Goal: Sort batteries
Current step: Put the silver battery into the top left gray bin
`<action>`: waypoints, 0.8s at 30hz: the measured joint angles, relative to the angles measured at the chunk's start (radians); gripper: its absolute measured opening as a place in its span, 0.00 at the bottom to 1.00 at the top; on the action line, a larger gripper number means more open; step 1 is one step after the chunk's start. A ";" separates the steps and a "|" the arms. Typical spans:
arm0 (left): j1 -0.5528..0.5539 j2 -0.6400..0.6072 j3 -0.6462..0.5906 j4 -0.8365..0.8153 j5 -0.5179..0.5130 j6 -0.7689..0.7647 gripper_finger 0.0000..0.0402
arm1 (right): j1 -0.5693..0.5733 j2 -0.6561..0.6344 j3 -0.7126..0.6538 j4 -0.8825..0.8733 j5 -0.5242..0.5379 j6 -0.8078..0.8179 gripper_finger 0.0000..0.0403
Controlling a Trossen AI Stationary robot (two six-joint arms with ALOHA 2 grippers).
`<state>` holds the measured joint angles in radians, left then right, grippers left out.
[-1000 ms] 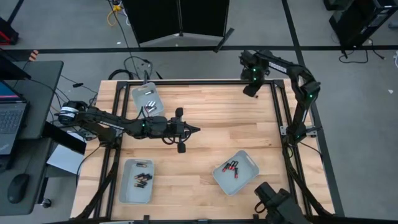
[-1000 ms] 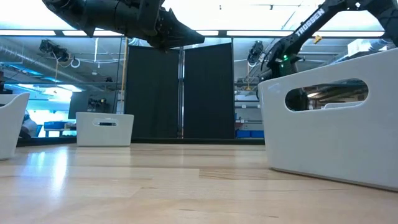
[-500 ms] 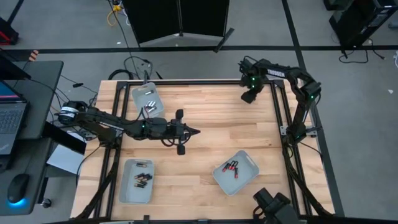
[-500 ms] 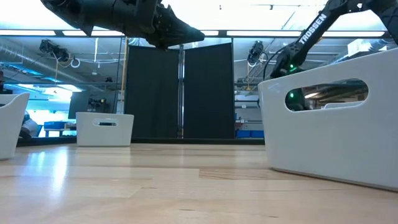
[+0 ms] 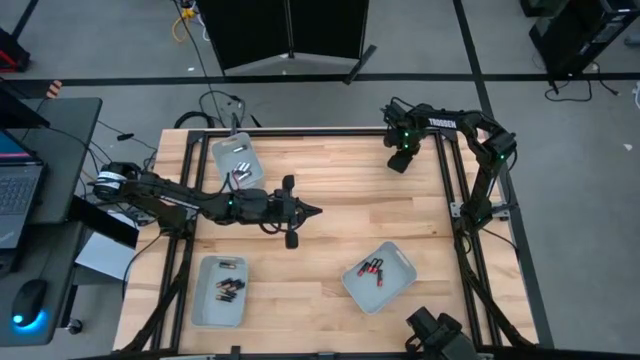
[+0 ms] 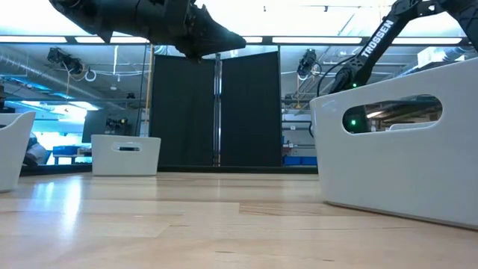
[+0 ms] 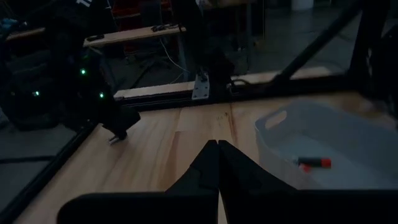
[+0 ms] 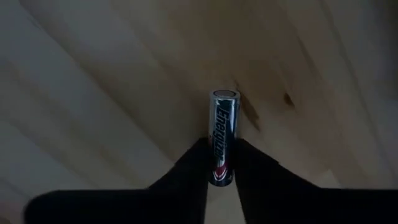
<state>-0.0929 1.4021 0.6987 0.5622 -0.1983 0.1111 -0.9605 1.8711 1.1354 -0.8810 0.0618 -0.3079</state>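
A silvery battery (image 8: 224, 134) with dark lettering sits in my right gripper (image 8: 222, 144), which is shut on it above the bare wood near the table's far right corner (image 5: 397, 163). My left gripper (image 5: 312, 210) is shut on nothing and hovers over the table's middle, its fingertips (image 7: 217, 148) closed together. Silvery batteries (image 5: 240, 150) lie in the far left tray (image 5: 238, 172). Dark copper-ended batteries lie in the near left tray (image 5: 220, 310) and red-ended ones in the near right tray (image 5: 398, 262), where the left wrist view shows one (image 7: 314, 163). My right gripper pinches the silvery battery between its two fingers at the battery's rear end (image 8: 221, 169). The battery lies across the fingers and sticks out to one side. Its free end (image 8: 226, 94) points sideways; whether it touches the table I cannot tell.
Bare wood lies between the three pale grey trays. The near right tray (image 6: 403, 149) stands close to the low camera. A dark frame rail (image 5: 452, 170) runs along the table's right edge beside my right arm. A desk with a laptop (image 5: 20, 195) stands left of the table.
My right gripper has come down toward the table at the far right corner and shifted slightly toward the near edge, staying shut on the battery.
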 joint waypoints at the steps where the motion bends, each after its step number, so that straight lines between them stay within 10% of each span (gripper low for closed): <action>1: 0.000 0.000 0.000 0.009 0.000 -0.015 0.01 | -0.001 0.000 0.001 -0.001 -0.016 -0.004 0.19; 14: 0.001 0.000 0.000 0.180 0.156 -0.096 0.01 | 0.040 -0.188 -0.015 0.007 -0.221 -0.041 0.13; 24: 0.010 0.000 0.000 0.192 0.103 -0.098 0.01 | 0.341 -0.588 -0.362 0.600 -0.328 0.202 0.13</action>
<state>-0.0834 1.4021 0.6987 0.7544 -0.0956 0.0135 -0.6193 1.2828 0.7729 -0.2805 -0.2664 -0.1057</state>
